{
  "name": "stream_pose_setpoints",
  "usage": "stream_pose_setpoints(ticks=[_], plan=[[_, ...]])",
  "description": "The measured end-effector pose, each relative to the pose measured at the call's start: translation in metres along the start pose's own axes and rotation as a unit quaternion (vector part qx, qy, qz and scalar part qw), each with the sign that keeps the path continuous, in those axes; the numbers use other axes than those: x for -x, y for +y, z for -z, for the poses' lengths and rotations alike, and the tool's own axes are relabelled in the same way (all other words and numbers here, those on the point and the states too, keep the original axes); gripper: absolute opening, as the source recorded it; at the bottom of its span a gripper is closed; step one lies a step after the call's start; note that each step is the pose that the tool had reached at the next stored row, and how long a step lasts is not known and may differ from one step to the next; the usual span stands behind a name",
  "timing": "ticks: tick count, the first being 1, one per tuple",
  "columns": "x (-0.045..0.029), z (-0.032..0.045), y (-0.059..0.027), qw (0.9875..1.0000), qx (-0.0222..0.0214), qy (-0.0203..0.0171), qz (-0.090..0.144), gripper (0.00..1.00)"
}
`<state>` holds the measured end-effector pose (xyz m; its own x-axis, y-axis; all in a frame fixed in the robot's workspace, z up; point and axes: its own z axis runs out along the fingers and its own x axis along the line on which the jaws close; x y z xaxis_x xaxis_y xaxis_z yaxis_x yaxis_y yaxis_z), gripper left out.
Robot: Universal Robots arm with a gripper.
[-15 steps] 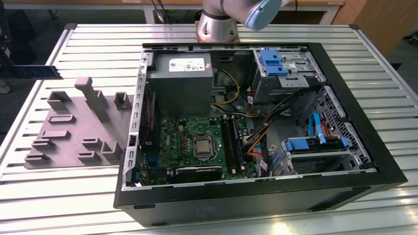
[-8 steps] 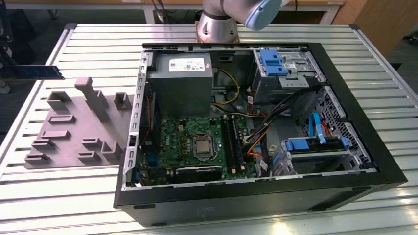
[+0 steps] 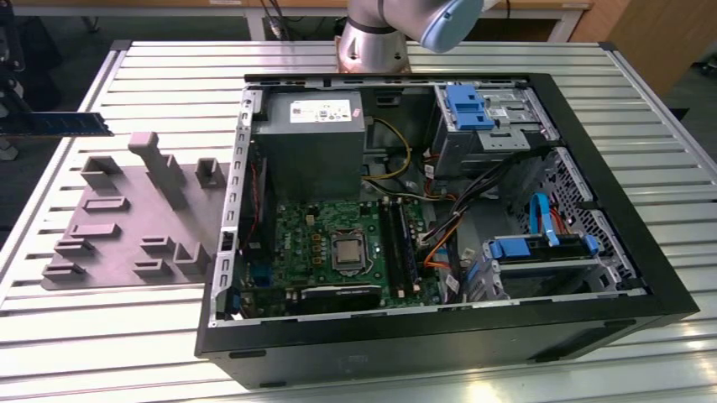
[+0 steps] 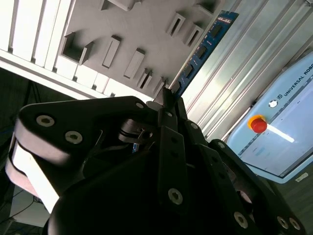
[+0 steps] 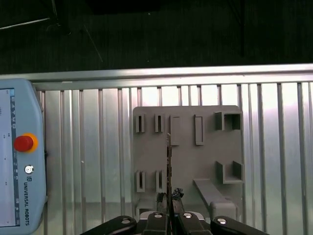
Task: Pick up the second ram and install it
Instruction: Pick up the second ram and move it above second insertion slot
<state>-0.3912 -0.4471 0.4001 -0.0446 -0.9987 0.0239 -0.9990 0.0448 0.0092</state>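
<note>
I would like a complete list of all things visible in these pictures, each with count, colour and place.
table: one, silver, slatted, carrying the rest.
computer case: one, black, open, on the table.
motherboard: one, green, inside the case.
fixture plate: one, grey, on the table beside the case.
teach pendant: one, light blue, lying on the table; red button on it.
second ram: one, blue board, in the air, between the fingers.
robot arm: one, grey, at the table's far edge in the exterior view.
gripper: one, black, fingers shut on the second ram.
</note>
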Motion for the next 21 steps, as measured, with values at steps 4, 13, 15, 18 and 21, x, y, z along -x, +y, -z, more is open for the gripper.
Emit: stream_pose_setpoints(ticks=[4, 13, 15, 18, 21], plan=[[0.0, 0.0, -0.0012, 1.0, 0.0, 0.0, 0.0, 0.14], [0.0002, 0.0, -0.0044, 1.0, 0.0, 0.0, 0.0, 0.14], [0.0002, 0.0001, -0.0051, 1.0, 0.0, 0.0, 0.0, 0.14], [0.0003, 0.0, -0.0062, 1.0, 0.0, 0.0, 0.0, 0.14], [0.0003, 0.0, -0.0076, 1.0, 0.0, 0.0, 0.0, 0.14]])
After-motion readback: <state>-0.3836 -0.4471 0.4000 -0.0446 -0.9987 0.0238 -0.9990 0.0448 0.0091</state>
